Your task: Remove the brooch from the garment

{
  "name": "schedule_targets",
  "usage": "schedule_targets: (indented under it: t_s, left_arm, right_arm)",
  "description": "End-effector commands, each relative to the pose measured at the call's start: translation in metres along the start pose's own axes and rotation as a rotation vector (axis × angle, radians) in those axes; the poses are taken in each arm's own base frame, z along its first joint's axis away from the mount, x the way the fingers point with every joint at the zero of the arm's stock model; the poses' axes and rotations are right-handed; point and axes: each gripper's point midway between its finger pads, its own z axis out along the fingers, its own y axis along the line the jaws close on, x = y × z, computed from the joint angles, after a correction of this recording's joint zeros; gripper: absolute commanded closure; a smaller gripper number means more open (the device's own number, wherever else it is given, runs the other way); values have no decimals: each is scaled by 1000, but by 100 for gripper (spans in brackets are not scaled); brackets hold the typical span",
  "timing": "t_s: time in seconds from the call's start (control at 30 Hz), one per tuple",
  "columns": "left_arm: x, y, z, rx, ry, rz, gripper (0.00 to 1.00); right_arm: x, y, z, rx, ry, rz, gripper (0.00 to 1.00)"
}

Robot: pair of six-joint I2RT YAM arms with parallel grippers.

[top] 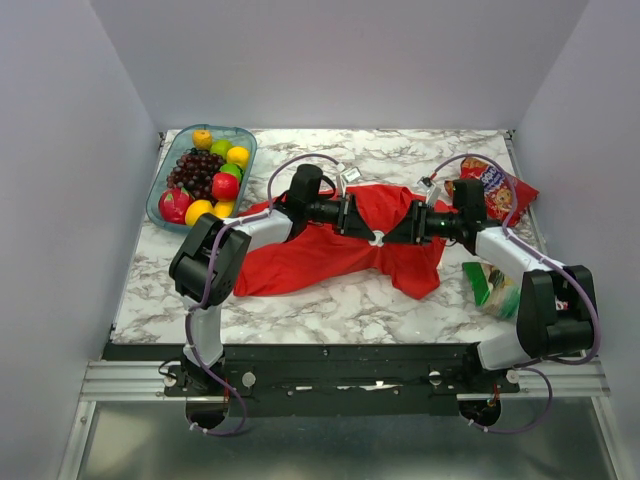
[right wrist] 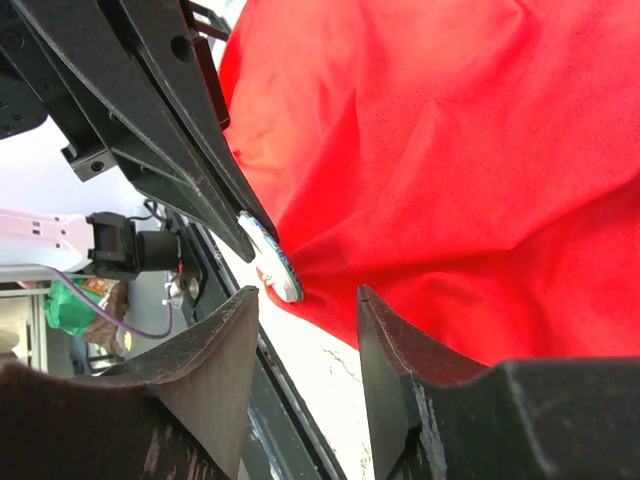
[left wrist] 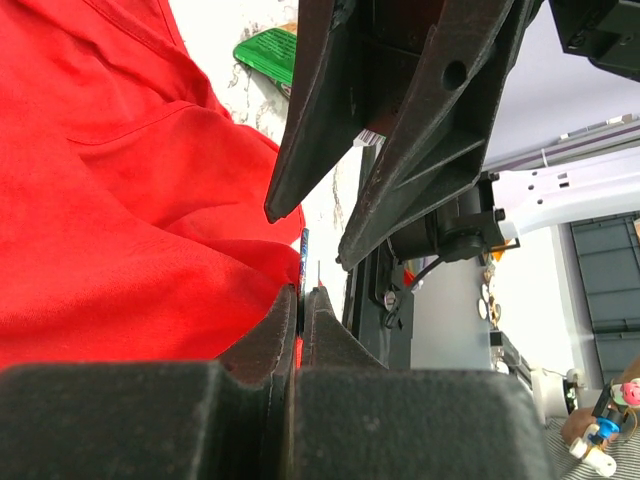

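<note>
Right wrist view: left pincer (right wrist: 248, 238), in from eleven o'clock, is pressed together on the brooch (right wrist: 272, 260) on the garment. My right pincer (right wrist: 308, 310) gapes at six (holding nothing). I judge we're mid-separation; next, grip the cloth and pull apart.

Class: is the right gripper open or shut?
Open. The right gripper shows its fingers apart, gripping nothing; the brooch lies just beyond them, on the garment.

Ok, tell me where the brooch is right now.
In the top view the brooch sits mid-table on the shirt, between the left fingers and the open right fingers.
</note>
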Motion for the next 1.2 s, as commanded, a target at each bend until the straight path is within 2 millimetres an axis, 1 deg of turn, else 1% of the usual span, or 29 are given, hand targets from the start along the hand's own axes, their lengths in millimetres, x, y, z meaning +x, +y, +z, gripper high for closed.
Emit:
schedule_targets:
  t_s: [0.0,0.2,0.27,0.4,0.47,0.57,0.77,0.97,1.17]
  left_arm:
    - [-14,-11,-1,8,-34,50,100]
    - [-16,-11,0,13,-39,54,100]
    - [-16,-11,0,15,-39,54,100]
    - [-15,-10,0,15,-39,49,100]
    - [-17,-10,0,15,-41,52,100]
    - [-17,-10,0,16,-40,50,100]
    - [-18,-9,1,16,-42,50,100]
    - [-18,-9,2,21,-41,49,100]
    - [-17,-12,4,32,-35,57,100]
  right_arm:
    - [1,8,4,-48,-1,-2,48]
    - [3,6,7,-54,11,7,50]
    - [3,7,8,-55,13,4,52]
    - [2,5,9,-51,12,7,60]
    - [3,5,10,-51,14,9,62]
    - [3,4,10,-50,13,11,62]
    - [3,1,12,-36,13,20,57]
    - [2,-1,14,-22,12,21,60]
    - [2,-8,16,12,9,32,62]
